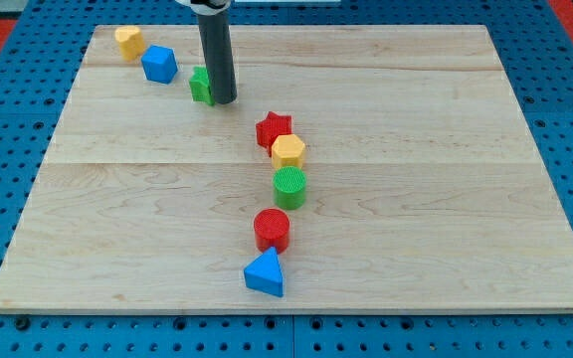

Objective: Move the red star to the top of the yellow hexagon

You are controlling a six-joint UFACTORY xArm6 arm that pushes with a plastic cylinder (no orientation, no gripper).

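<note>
In the camera view, the red star sits touching the yellow hexagon, just up and to the view's left of it. My tip is a bare rod with no pincer to part or close; it stands well up-left of the hexagon, against a green block. Below the hexagon run a green cylinder, a red cylinder and a blue triangle.

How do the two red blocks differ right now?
The red star is pointed and flat-topped; the red cylinder is round. The star sits toward the view's top, touching the yellow hexagon; the cylinder sits lower, just above the blue triangle. Both are red, but only the cylinder is far from my tip.
</note>
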